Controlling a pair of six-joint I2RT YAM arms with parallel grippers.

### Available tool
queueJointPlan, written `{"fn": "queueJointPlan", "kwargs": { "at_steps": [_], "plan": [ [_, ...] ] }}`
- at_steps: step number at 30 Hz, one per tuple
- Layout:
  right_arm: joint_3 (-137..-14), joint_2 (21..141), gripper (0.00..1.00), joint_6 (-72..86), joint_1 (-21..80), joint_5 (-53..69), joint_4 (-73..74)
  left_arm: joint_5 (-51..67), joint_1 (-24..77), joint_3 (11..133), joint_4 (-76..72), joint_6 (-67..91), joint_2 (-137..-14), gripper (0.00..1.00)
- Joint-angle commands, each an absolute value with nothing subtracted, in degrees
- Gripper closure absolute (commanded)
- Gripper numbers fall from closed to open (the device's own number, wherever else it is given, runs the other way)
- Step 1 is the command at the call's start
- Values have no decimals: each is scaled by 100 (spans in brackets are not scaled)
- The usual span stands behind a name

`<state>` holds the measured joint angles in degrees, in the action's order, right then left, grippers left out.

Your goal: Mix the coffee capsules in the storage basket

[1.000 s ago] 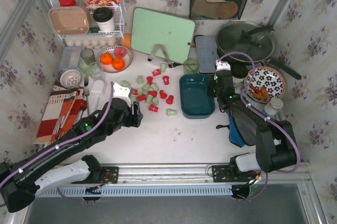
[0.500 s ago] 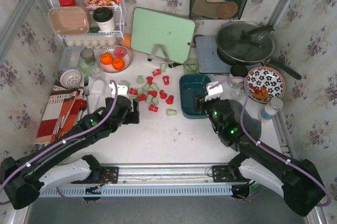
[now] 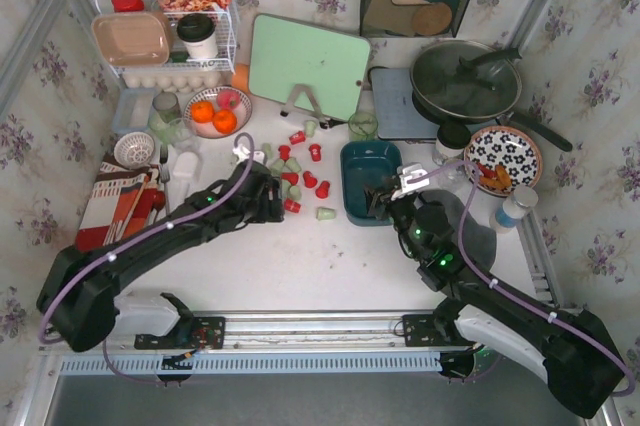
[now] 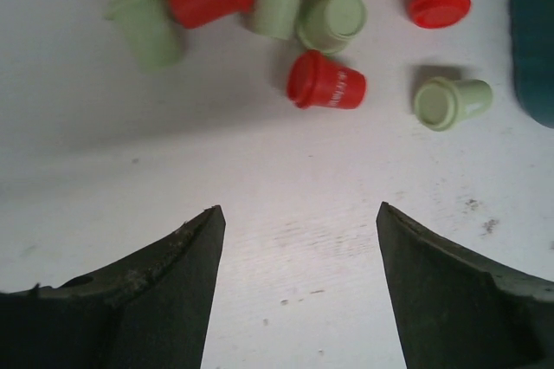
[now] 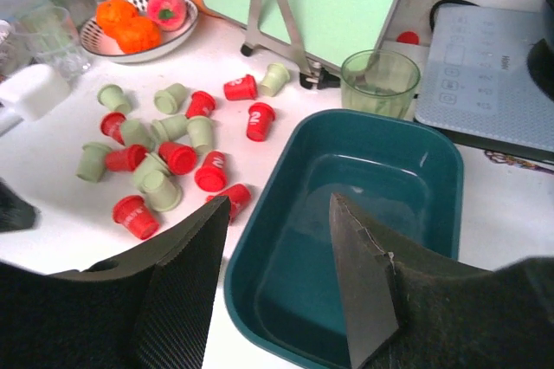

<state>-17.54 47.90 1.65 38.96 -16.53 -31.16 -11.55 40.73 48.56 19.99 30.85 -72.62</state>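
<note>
The left hand (image 4: 296,217) is hanging low over bare tabletop (image 4: 286,178) with its jaws standing wide and nothing between them, facing the capsules (image 4: 325,83), which are lying scattered just ahead, red and pale green, most of them on their sides and several touching. None is sitting in the basket (image 5: 372,170), which is resting empty to their right. The worry here is that tapered pods lying down are likely rolling in an arc at the first nudge, so a closing hand may be squeezing one out sideways or knocking its neighbours further apart. The right hand (image 5: 279,209), also parted and empty, is hovering across the basket's near-right rim, both fingers over the inside; whether it is touching the rim I cannot tell. Coming down there, it may be tipping or shoving the light basket toward the glass (image 5: 379,81) just behind it, or both arms may be crowding the same narrow strip.
</note>
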Motion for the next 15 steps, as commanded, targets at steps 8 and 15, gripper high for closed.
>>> {"fn": "queueJointPlan", "kwargs": {
  "at_steps": [8, 15],
  "plan": [
    [-1794, 4650, 42, 465, 3911, -1503, -3155, -1142, 4500, 5607, 1647, 3274, -8760, 27],
    [-1809, 4727, 42, 475, 3911, -1346, -3202, -1574, 4509, 6028, 1583, 2797, -9388, 26]
  ]
}}
